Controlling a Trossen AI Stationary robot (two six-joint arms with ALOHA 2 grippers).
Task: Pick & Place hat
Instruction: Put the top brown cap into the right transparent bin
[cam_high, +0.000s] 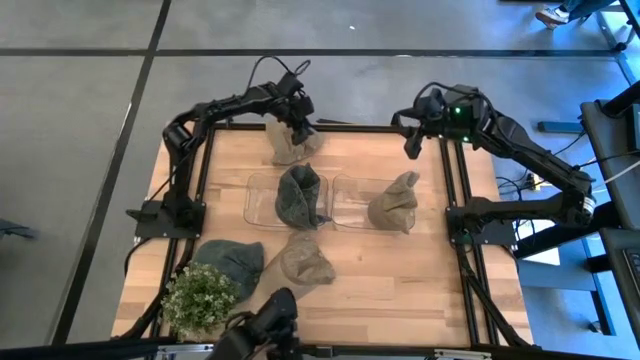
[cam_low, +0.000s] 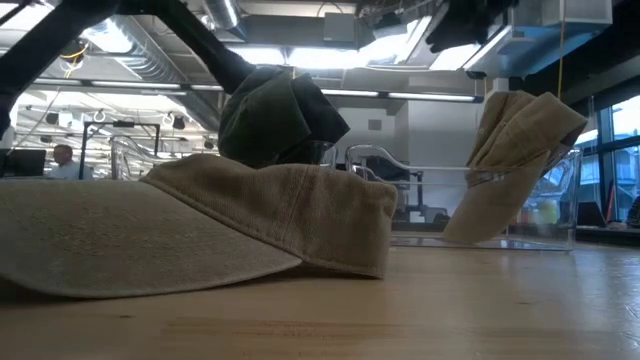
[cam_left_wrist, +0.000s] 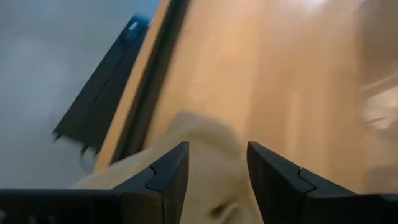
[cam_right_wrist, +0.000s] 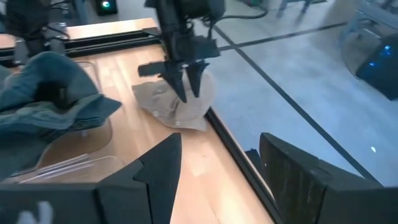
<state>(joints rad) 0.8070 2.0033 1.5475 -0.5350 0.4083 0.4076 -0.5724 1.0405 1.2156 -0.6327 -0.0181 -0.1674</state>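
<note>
A tan hat (cam_high: 285, 150) lies at the table's far edge, left of the middle. My left gripper (cam_high: 298, 130) is over it from above, and is part open. The right wrist view shows this gripper (cam_right_wrist: 189, 93) with its fingers pointing down toward the hat (cam_right_wrist: 177, 109). My right gripper (cam_high: 412, 145) hovers open near the far right edge and touches nothing (cam_right_wrist: 221, 168). My left gripper holds its two fingers open over the tan hat's top (cam_left_wrist: 214, 155), coming from above and pointing down. The hat's lower part (cam_right_wrist: 180, 121) rests on the table by the far edge.
Two clear bins sit mid-table: the left (cam_high: 258, 200) holds a dark green hat (cam_high: 300, 195), the right (cam_high: 350, 205) a tan hat (cam_high: 395, 205). A green hat (cam_high: 235, 265) and a tan hat (cam_high: 300, 265) lie nearer, beside a potted plant (cam_high: 200, 300).
</note>
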